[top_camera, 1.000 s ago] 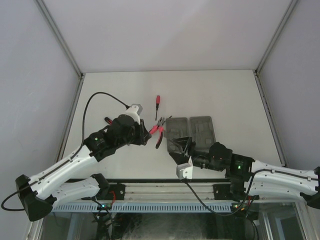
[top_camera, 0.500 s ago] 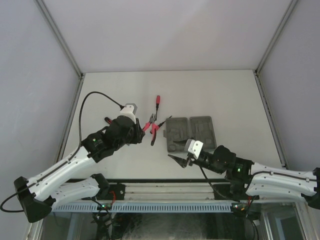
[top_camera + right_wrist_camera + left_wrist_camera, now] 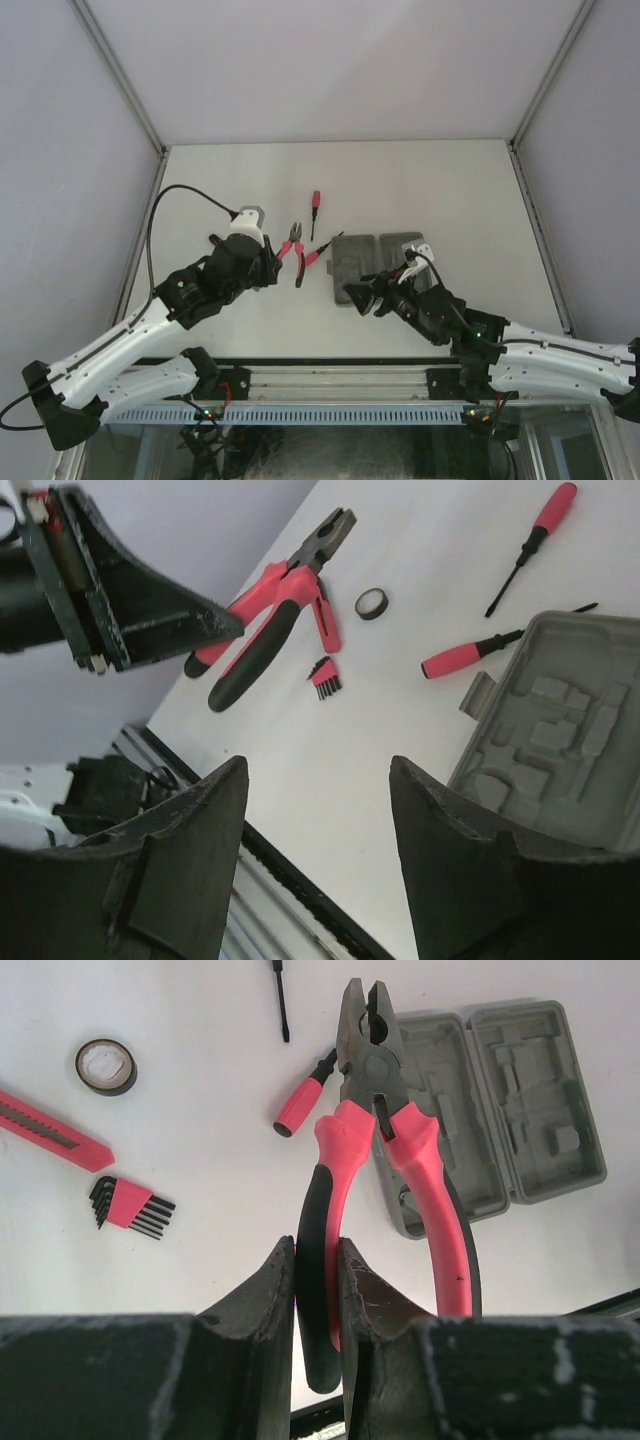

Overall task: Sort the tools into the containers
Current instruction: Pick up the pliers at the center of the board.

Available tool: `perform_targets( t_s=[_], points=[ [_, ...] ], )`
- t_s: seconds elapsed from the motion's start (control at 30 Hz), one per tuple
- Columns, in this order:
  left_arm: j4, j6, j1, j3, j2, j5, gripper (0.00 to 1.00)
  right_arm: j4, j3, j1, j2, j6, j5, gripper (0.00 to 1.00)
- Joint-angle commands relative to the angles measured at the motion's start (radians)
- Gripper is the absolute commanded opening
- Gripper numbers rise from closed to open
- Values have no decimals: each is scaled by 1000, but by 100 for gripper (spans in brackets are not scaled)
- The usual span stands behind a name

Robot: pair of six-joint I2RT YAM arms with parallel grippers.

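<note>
The left tool (image 3: pixel 318 1275) is clamped on one handle of the pliers (image 3: pixel 372 1130), its two fingers pinching the black-and-pink grip; the other handle hangs free beside it. Compared with a second ago, the pliers have drifted toward 9 o'clock, away from the grey trays (image 3: pixel 352 262). They now hang in the air with the head pointing to 12 o'clock in the top view. The pick looks done; the carry into a recess is yet to come.

The right tool (image 3: pixel 320 820) stands spread wide with nothing between its fingers. It has swung round over the near corner of the trays, so it is now aimed toward 9 o'clock. My guess is that it is getting ready for the delivery.

The pliers have a dull grey steel head and curved, rubbery-looking grips. The trays are matte moulded plastic with rounded corners and blocky rectangular recesses. A pink-handled screwdriver (image 3: pixel 305 1095) lies just beside their 9 o'clock edge. A slim second screwdriver (image 3: pixel 315 205) lies toward 11 o'clock. A dark ring (image 3: pixel 106 1066) lies flat, well apart from the trays.
</note>
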Motion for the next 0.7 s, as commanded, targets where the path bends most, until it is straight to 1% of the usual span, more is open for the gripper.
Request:
perform_targets(
  t_s=[0.0,0.13,0.3,0.47,0.67],
  points=[
    [88,-12,-5,-8,-50,-36,0,-44,77,-41,3,183,1,59],
    [95,-17,-12,-13,-59,-50,0,-108,115,-108,10,260,-48,59],
    [120,-22,-59,-20,-51,-87,0,-178,181,-217,65,330,-172,59],
    [135,-23,-132,-15,-22,-153,0,-223,255,-228,151,373,-177,57],
    [141,-19,-182,2,19,-190,0,-227,320,-213,258,384,-207,53]
  ],
)
